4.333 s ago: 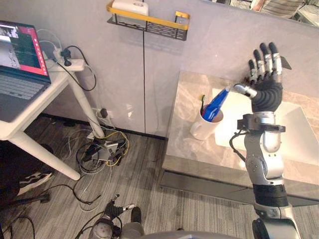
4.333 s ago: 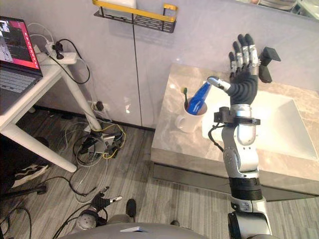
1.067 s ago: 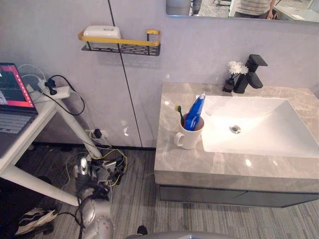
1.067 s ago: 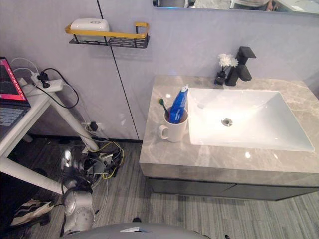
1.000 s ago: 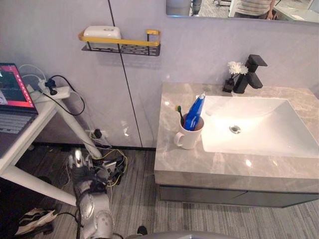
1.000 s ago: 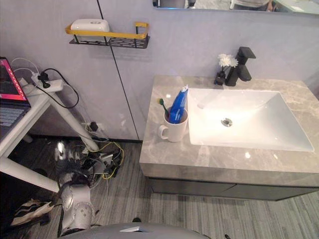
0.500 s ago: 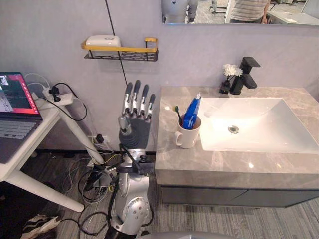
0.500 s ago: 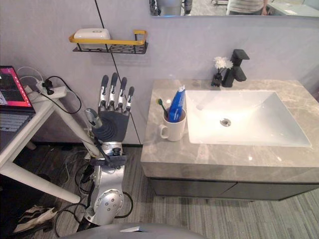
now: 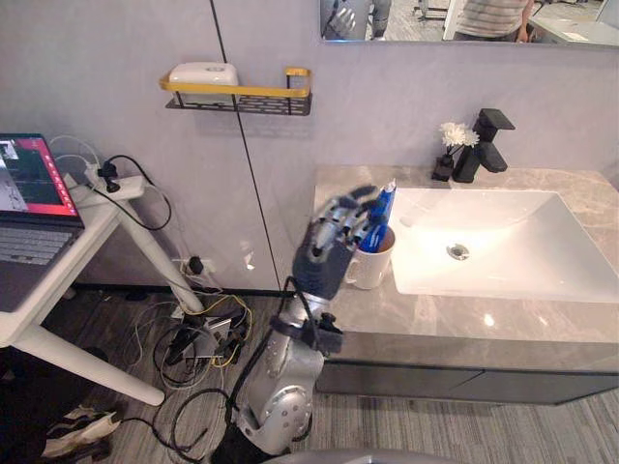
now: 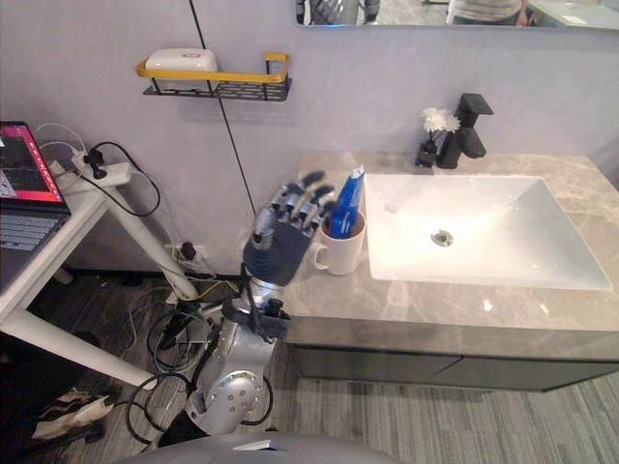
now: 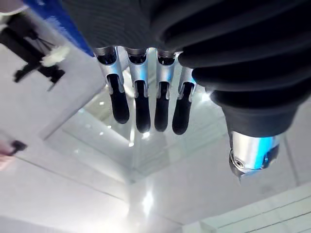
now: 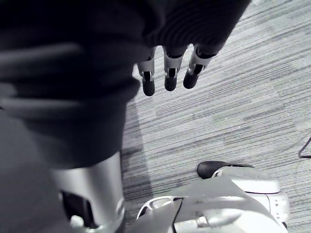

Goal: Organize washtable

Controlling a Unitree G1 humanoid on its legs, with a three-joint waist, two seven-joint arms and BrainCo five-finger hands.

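Observation:
A white mug [image 9: 373, 270] stands on the marble counter [image 9: 435, 314] left of the sink and holds a blue toothpaste tube [image 9: 380, 215]. My left hand [image 9: 324, 259] is raised at the counter's left edge, right beside the mug. Its fingers [image 10: 305, 205] are curled forward at the mug's left side. They cover the spot where the toothbrush stood. In the left wrist view the left hand [image 11: 141, 102] has nothing between its fingers and thumb. My right hand [image 12: 167, 73] hangs low over the floor with straight fingers.
The white sink basin [image 9: 503, 246] takes up the counter's right part. A black faucet [image 9: 488, 135] and a small vase of white flowers [image 9: 452, 145] stand behind it. A yellow wall shelf [image 9: 237, 89] carries a white box. A side table with a laptop [image 9: 29, 208] stands at left.
My left hand has swung from upright beside the counter to the mug, and its fingers have curled forward. The right arm left the counter several seconds back.

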